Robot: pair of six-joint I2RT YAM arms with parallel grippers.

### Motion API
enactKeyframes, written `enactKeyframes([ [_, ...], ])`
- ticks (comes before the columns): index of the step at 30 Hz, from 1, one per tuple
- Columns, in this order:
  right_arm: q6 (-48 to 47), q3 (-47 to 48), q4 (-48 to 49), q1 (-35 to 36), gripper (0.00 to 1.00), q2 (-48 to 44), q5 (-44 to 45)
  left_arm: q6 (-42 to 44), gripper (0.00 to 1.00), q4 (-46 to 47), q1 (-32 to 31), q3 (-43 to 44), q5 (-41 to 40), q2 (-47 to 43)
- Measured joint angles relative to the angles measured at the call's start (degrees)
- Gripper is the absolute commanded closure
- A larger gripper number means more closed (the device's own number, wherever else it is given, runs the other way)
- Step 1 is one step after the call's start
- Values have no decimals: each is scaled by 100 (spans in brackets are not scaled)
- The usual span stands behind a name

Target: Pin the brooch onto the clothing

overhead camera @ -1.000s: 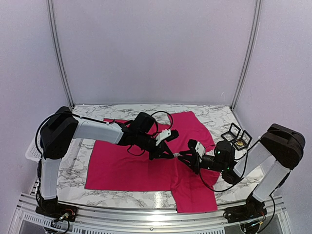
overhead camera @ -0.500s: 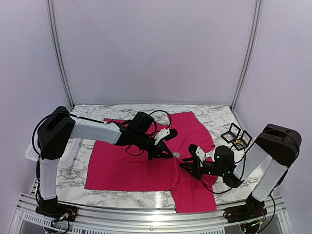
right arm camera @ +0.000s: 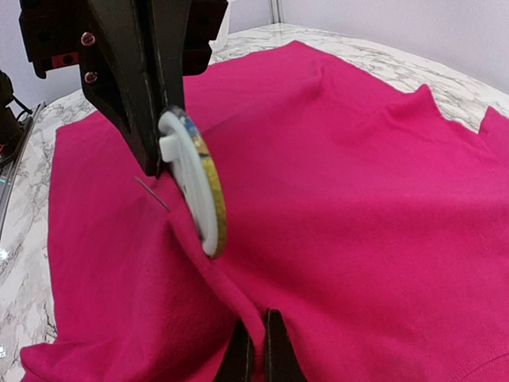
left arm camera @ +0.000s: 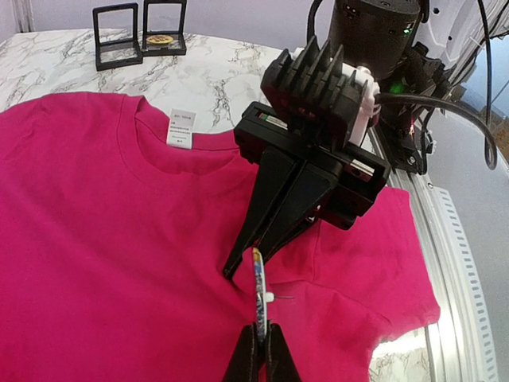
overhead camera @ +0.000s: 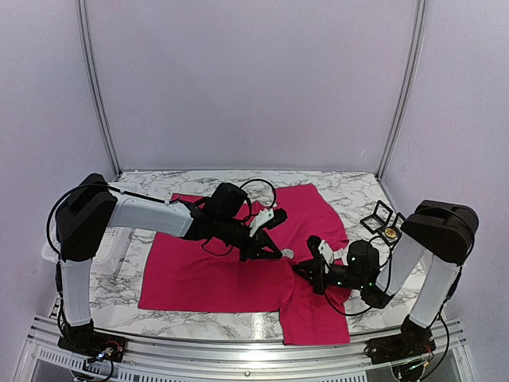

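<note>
the brooch is gripped in the left pincer. the right pincer just pinched shut on a fold of the clothing beside it, readying the pinning.

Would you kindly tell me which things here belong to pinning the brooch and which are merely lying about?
In the job: soft crimson-pink fabric T-shirt; round white-backed, yellow-rimmed brooch, in the left gripper; right gripper, pinching a shirt fold.
Lying about: two black square display frames on the marble table, one holding a gold disc.

Two white-and-black arms, looping black cables, ribbed black wrist housings, slim black fingers
</note>
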Motion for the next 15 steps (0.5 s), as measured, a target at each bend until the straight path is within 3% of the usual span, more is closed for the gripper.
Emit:
enactKeyframes([
  [5,39,17,-332,-289,61,-179,-365,44,100,7,0,-42,-24,-22],
  [13,-297,516,-1648,-645,38,-1327,-1574,243,100,-28,0,-42,-79,-42],
  [15,-459,562,-1825,-682,38,-1491,-1836,302,100,-33,-2,-42,-81,-42],
])
